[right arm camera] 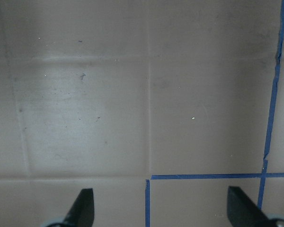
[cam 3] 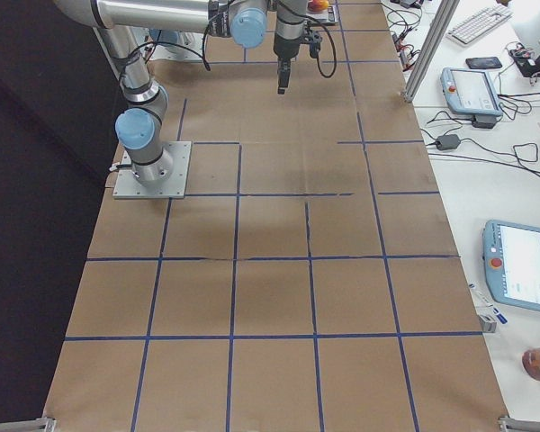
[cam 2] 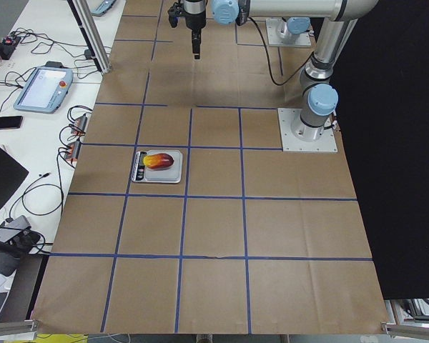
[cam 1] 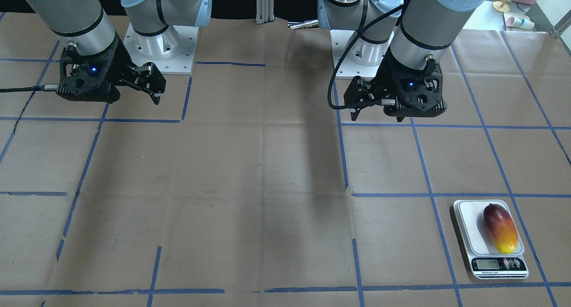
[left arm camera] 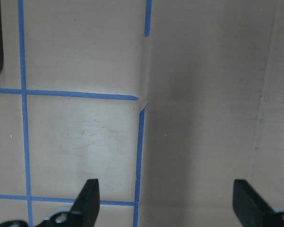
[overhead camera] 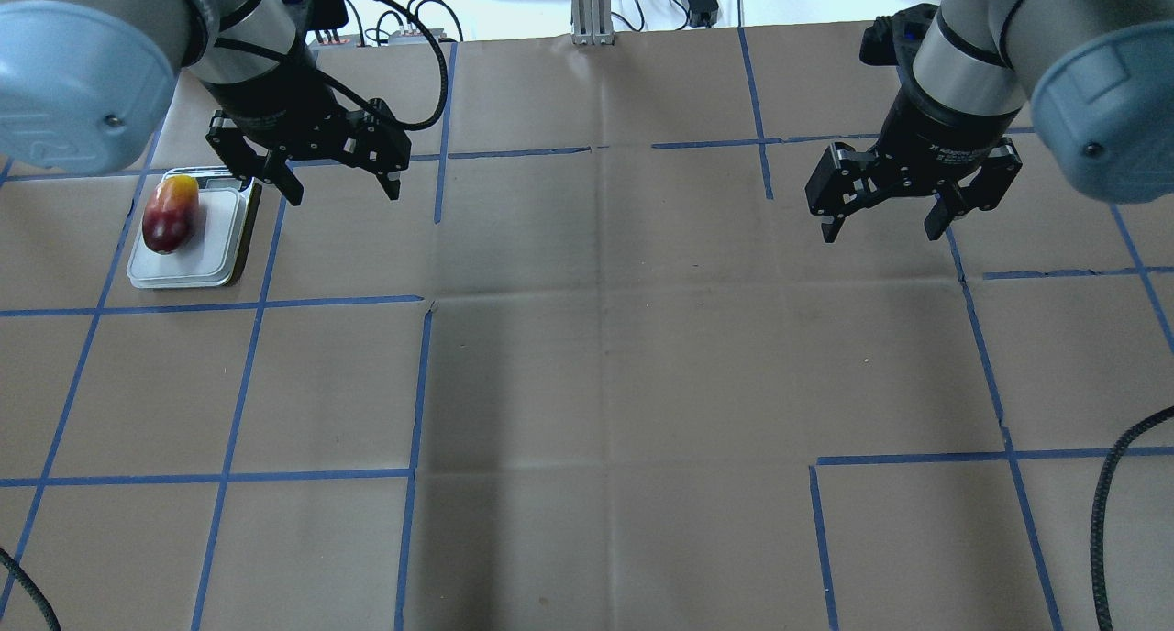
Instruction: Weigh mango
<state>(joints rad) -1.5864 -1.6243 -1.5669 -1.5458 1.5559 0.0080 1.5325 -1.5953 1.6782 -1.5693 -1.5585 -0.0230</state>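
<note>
The mango (cam 1: 500,228), dark red fading to yellow, lies on the plate of a small white digital scale (cam 1: 468,222) at the table's far left side. It also shows in the overhead view (overhead camera: 170,215) and the exterior left view (cam 2: 159,161). My left gripper (overhead camera: 346,191) is open and empty. It hovers above the table just right of the scale (overhead camera: 206,246), apart from it. In the left wrist view my left gripper (left arm camera: 165,194) has bare paper between its wide-apart fingers. My right gripper (overhead camera: 880,232) is open and empty, over the table's far right, and the right wrist view (right arm camera: 158,198) shows the same.
The table is covered in brown paper with a grid of blue tape lines (overhead camera: 422,383). The two arm bases (cam 1: 160,43) stand at the robot's edge. A metal post (overhead camera: 592,7) rises at the far edge. Tablets and cables lie on the white side bench (cam 2: 46,78).
</note>
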